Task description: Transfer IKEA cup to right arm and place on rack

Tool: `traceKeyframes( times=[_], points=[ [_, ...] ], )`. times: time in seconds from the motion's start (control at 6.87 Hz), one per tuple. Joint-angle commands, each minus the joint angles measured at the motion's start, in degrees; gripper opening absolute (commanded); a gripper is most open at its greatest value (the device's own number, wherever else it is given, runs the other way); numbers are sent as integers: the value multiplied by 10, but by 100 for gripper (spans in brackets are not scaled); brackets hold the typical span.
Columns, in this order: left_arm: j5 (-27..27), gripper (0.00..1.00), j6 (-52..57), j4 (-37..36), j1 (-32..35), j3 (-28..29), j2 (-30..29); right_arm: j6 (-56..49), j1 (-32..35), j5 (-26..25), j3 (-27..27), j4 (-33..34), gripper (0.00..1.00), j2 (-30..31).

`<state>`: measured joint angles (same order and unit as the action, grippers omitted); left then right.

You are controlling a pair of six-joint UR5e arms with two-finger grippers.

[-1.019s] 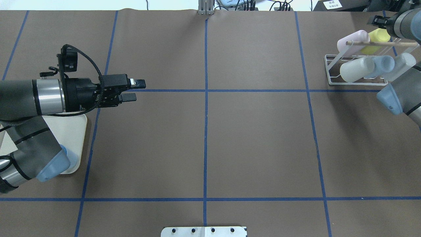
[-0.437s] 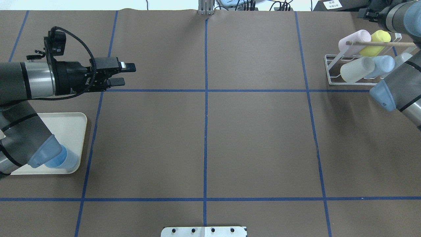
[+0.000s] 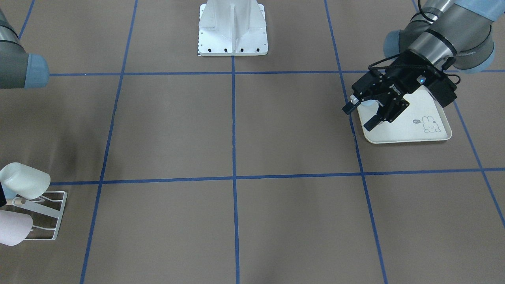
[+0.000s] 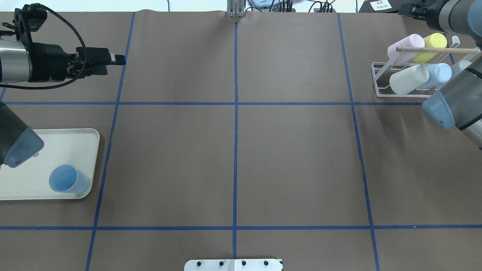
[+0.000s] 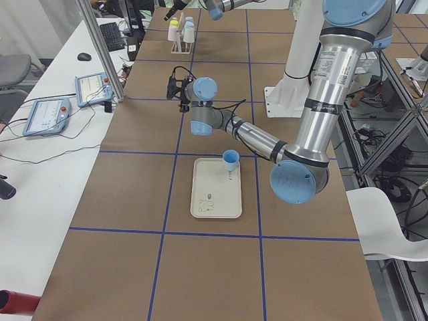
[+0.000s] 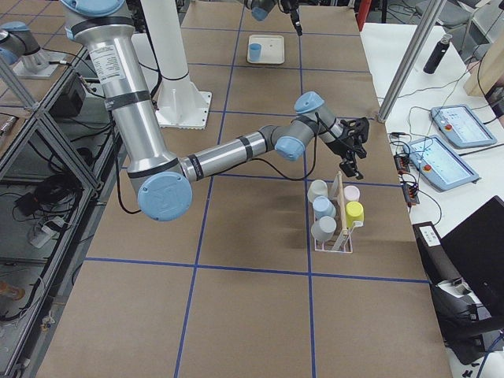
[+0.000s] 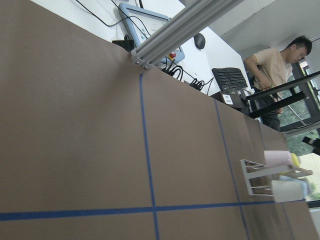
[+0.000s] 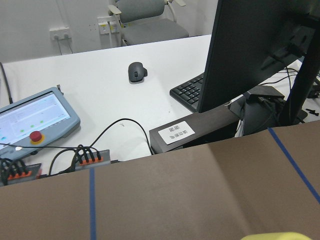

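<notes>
The blue IKEA cup [image 4: 67,179] stands upright on the near right corner of the cream rabbit-print tray [image 4: 75,140]. It also shows in the exterior left view [image 5: 231,159]. My left gripper [image 4: 113,63] is open and empty, hovering beyond the tray, far from the cup. In the front view the left gripper [image 3: 360,117] partly hides the cup. The white wire rack [image 4: 379,82] with its wooden dowel [image 4: 437,49] holds several pastel cups at the far right. My right gripper [image 6: 350,157] hangs just beyond the rack; it is open.
The robot base plate [image 4: 233,264] sits at the table's near middle edge. Blue tape lines divide the brown table. Touch panels [image 5: 47,114] lie on the white desk past the far edge. A person [image 7: 275,65] stands behind that desk.
My left arm swung back toward the far left corner, uncovering the blue cup on the tray. My right wrist pulled away from the rack toward the far edge.
</notes>
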<state>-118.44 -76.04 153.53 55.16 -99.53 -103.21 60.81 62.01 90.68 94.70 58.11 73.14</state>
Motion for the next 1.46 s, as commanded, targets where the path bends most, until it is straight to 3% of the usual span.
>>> traceKeyframes(
  times=[0.0,0.15,0.44,0.87,1.31],
  points=[
    [-7,100,93,-86,28,-4,27,5,-42,17,90,34,100,26],
    [-6,100,163,-92,34,-11,73,11,-65,14,115,58,100,24],
    [-17,100,242,-160,60,-21,92,12,-83,10,124,60,100,23],
    [-66,100,241,-297,45,-115,184,62,-118,6,137,59,100,17],
    [-63,100,183,-300,-84,-112,230,73,-134,-5,150,60,100,17]
  ],
)
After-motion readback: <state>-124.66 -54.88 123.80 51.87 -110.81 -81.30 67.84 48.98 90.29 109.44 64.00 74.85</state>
